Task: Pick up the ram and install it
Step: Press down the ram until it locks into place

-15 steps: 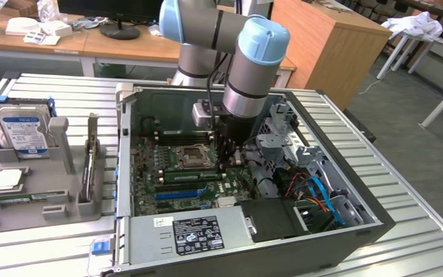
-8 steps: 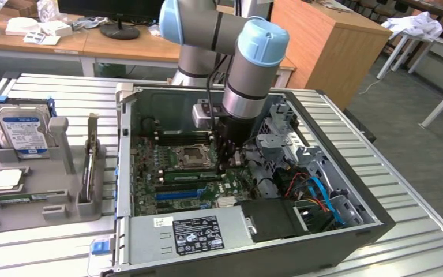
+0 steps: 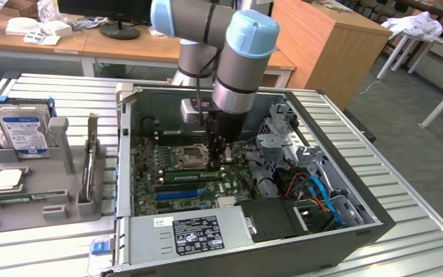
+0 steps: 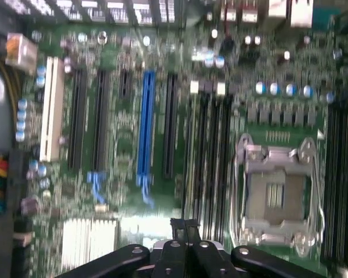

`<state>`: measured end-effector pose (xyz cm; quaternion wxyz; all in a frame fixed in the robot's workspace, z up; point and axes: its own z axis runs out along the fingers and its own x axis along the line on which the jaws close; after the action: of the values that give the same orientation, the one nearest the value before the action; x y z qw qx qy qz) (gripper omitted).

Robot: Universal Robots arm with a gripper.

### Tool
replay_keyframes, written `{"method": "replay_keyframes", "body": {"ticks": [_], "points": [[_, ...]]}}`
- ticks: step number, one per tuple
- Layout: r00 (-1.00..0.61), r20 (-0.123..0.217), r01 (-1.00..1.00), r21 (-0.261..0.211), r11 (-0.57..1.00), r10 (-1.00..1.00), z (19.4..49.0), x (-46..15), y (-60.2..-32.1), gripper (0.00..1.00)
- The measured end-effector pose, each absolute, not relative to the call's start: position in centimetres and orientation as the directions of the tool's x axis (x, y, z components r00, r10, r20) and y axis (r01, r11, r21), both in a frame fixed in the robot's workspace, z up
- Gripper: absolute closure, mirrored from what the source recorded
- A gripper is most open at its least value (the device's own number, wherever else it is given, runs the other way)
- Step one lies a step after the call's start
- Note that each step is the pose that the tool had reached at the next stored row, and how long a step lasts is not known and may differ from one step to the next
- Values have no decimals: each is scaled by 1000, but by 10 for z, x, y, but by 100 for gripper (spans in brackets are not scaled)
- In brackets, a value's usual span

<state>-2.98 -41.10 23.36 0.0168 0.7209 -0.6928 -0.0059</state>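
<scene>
gripper (image 3: 218, 163): down inside the open PC case (image 3: 126, 144), tips low over the motherboard (image 3: 148, 167)
gripper state: fully closed, fingers (image 4: 180, 227) pressed together with no gap visible in the wrist view
hold: nothing seen clamped between the tips; can't tell whether they touch the ram
ram (image 3: 191, 173): thin green stick right at the fingertips, lying along the memory slot line and reaching away from the tips toward the exterior view's left
ram seating: can't tell if fully seated or just resting on the slot
CPU socket (image 3: 188, 154): just beside the tips, on the far side of the ram, metal frame closed
black memory slots (image 4: 211, 156): directly ahead of the closed fingers in the wrist view, next to the socket
blue slot (image 4: 145, 124): near the tool, past the black slots, away from the socket
power supply (image 3: 194, 234): well apart from the tool, at the case's near edge
hard drive (image 3: 23, 130): outside the case, well apart from the tool, upright in the grey tray (image 3: 60, 199)
arm (image 3: 237, 63): coming down from above, wrist roughly vertical over the board
</scene>
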Motion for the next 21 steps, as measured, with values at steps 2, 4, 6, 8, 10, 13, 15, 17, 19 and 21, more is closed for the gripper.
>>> {"method": "replay_keyframes", "body": {"ticks": [2, 4, 6, 8, 10, 13, 15, 17, 19, 21], "points": [[40, 17, -999, 33, -40, -999, 234, -39, -411, 90], [40, 18, -999, 33, -40, -999, 234, -48, -411, 90], [40, 20, -999, 33, -39, -999, 234, -57, -411, 90], [40, 22, -999, 33, -39, -999, 234, -66, -411, 90], [40, 24, -999, 33, -39, -999, 234, -75, -411, 90], [40, 27, -999, 33, -39, -999, 234, -89, -411, 90], [40, 29, -999, 33, -39, -999, 234, -98, -411, 90], [40, 31, -999, 33, -39, -999, 234, -107, -410, 90], [40, 32, -999, 32, -39, -999, 234, -112, -410, 90], [40, 32, -999, 31, -39, -999, 233, -112, -409, 90]]}}
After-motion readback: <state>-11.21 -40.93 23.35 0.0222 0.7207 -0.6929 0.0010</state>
